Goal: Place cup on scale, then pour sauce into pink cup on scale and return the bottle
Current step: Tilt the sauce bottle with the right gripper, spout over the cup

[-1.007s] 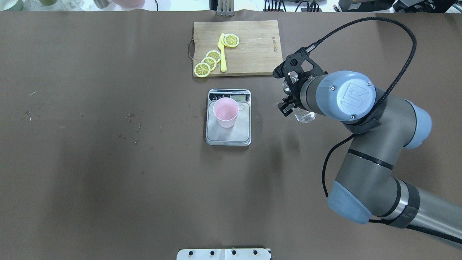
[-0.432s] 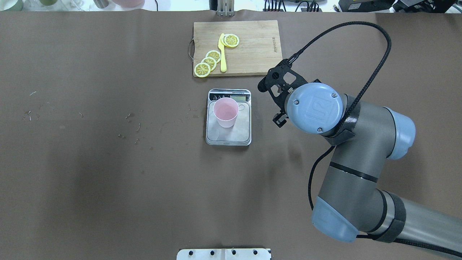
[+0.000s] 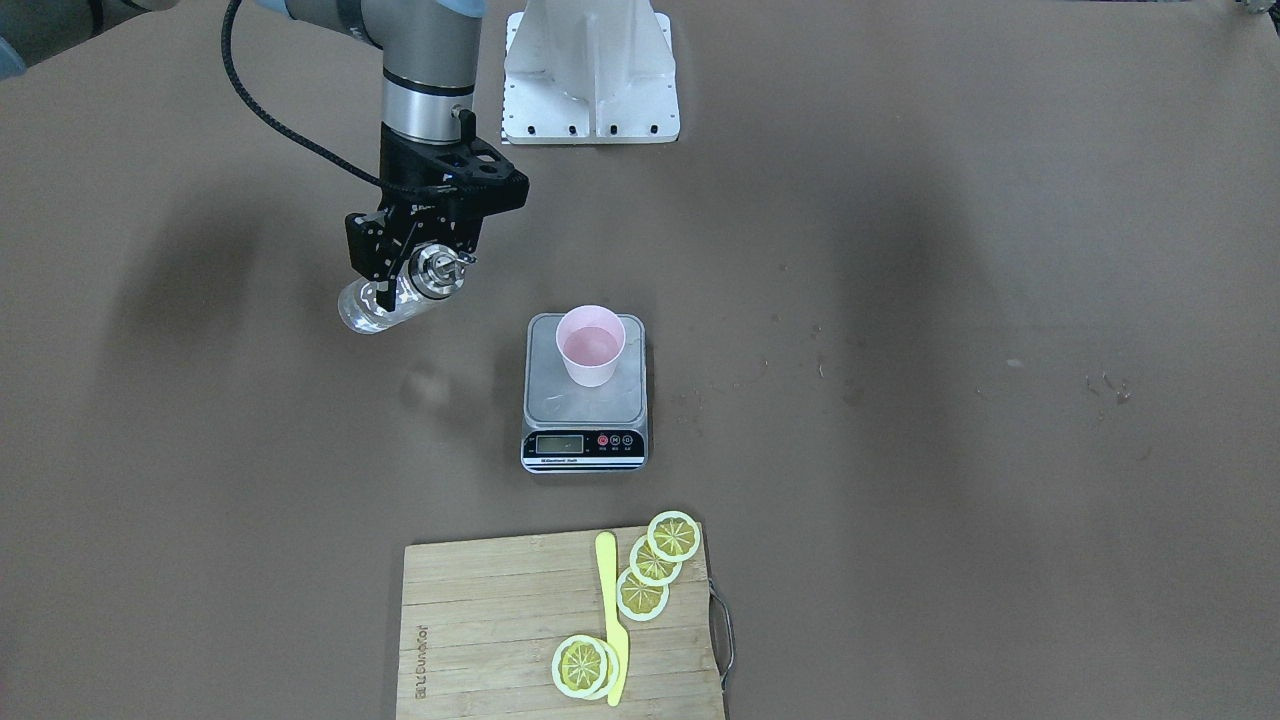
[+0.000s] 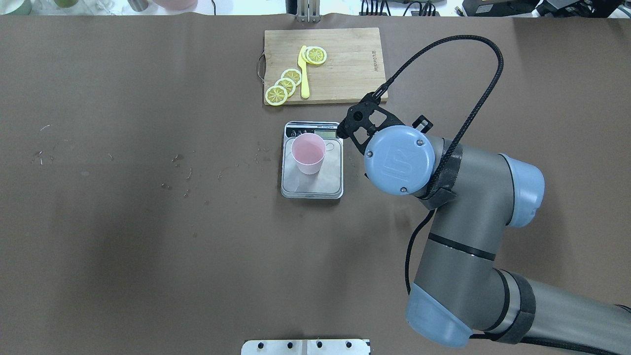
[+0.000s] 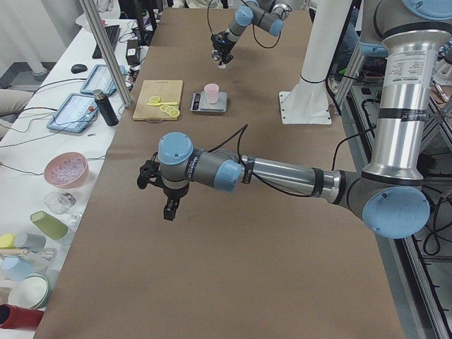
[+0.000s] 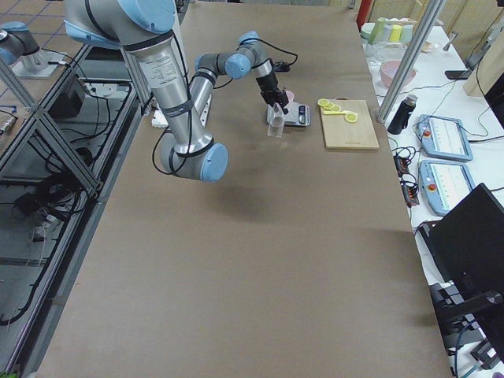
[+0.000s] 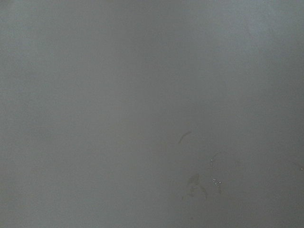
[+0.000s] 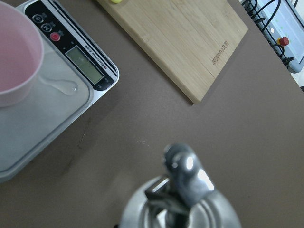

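Here, the right gripper holds the bottle tilted near the scale.

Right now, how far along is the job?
Done: the cup stands on the scale. In hand: the right gripper holds the bottle tilted, beside the scale, spout short of the cup. Left: the pour, as far as I can tell, then returning the bottle.

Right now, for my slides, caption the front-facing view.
Right gripper holds tilted bottle beside pink cup on scale.
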Controlling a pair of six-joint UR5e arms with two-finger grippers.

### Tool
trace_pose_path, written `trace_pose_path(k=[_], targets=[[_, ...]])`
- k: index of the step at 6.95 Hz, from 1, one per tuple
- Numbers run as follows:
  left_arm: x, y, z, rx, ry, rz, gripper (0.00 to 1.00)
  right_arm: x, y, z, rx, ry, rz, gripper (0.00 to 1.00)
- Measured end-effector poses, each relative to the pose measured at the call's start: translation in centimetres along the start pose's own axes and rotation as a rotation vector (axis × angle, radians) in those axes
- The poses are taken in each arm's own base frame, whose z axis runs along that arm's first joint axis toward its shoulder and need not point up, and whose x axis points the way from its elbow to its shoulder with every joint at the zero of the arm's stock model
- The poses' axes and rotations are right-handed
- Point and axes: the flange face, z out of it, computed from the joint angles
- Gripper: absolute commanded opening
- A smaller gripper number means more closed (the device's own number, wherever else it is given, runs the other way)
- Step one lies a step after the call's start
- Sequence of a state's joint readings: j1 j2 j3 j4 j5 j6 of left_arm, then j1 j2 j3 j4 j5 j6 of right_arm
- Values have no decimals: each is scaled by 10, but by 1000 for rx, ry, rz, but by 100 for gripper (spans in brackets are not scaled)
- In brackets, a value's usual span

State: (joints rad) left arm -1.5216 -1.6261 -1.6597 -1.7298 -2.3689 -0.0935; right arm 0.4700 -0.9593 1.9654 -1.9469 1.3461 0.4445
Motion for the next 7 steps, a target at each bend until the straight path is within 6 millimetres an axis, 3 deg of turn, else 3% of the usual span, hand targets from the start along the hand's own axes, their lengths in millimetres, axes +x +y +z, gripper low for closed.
trace_pose_path(k=[7], targets=[[-13, 3, 8, -9, -2, -19, 97, -35, -59, 11, -150, 103, -139, 0]])
